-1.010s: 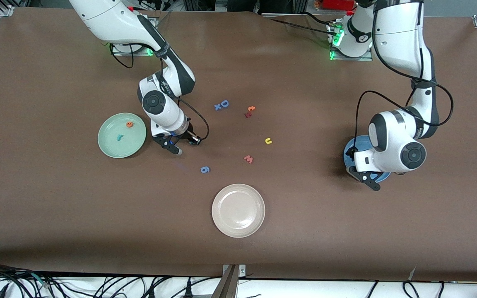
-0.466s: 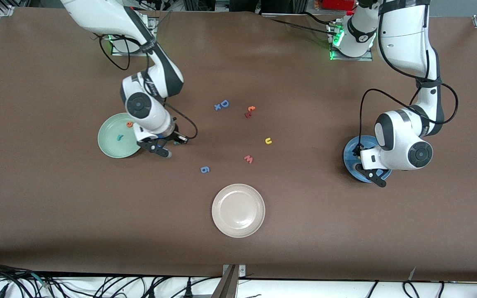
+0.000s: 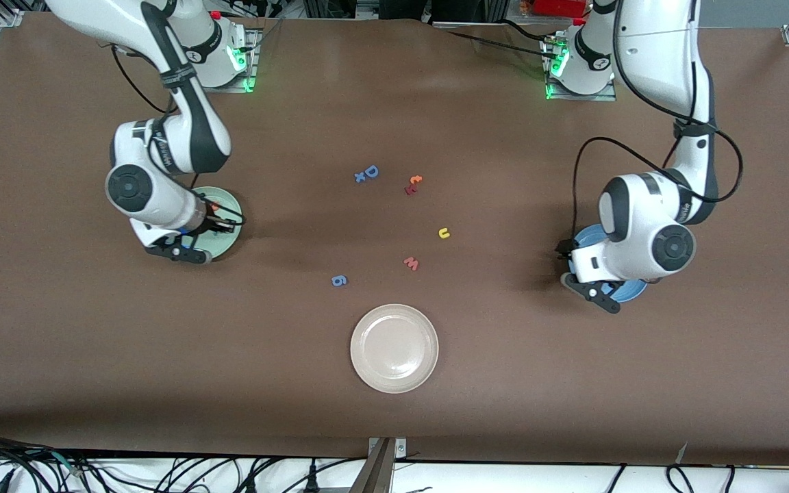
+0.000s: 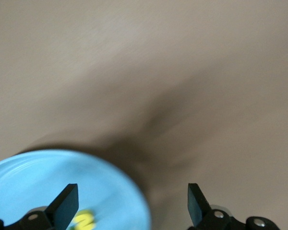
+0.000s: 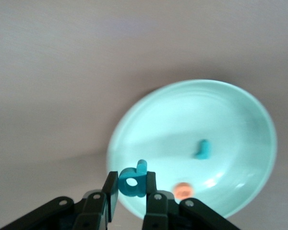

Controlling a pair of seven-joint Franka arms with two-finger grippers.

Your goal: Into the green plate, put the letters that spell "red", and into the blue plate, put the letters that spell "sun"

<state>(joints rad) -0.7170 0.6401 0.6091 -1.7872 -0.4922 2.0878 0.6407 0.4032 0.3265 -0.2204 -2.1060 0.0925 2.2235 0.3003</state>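
Looking view by view:

Front view, right hand (image 3: 185,252): over the near edge of the green plate (image 3: 230,236), at the right arm's end of the worktop (image 3: 93,342); most of the plate is hidden by the arm.
Front view, left hand (image 3: 596,293): over the near edge of the blue plate (image 3: 631,291), at the left arm's end; the arm covers most of that plate.
Front view, loose letters: yellow "u" (image 3: 443,233) lies near the worktop's middle; red "w" (image 3: 411,263) is nearer the camera than it; blue "g" (image 3: 339,280) lies toward the right arm's end from the "w"; blue capital "D" (image 3: 370,171) and two small orange and red letters (image 3: 413,185) lie farther from the camera.
Front view, beige-white plate (image 3: 394,348): nearest the camera, apart from all letters.

Left wrist view, left hand (image 4: 132,203): fingers spread wide, gripping nothing, over the blue plate's (image 4: 33,182) rim.
Left wrist view, yellow "s" (image 4: 85,220): lying in the blue plate.

Right wrist view, right hand (image 5: 132,189): clamped on the teal "d" (image 5: 133,178), over the green plate's (image 5: 221,110) rim.
Right wrist view, plate contents: teal "r" (image 5: 202,149) and orange "e" (image 5: 183,190) lie in it, apart.
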